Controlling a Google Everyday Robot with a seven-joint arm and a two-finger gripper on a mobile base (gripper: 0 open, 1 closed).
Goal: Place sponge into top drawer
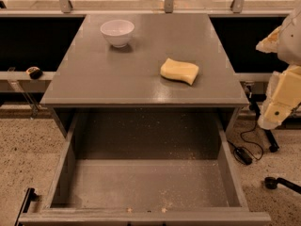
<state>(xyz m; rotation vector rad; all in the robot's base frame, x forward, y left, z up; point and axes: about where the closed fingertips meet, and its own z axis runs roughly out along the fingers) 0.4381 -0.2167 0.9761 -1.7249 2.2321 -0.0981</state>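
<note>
The sponge (179, 71) lies long-axis crosswise on the tabletop (113, 79), well apart from the gripper (276, 108) hanging beyond the table's right edge, its fingers spread.

pale yellow sponge (179, 71), grey top drawer (117, 185) (speckled floor), white bowl (117, 32), cream gripper (276, 108) at right edge.
</note>
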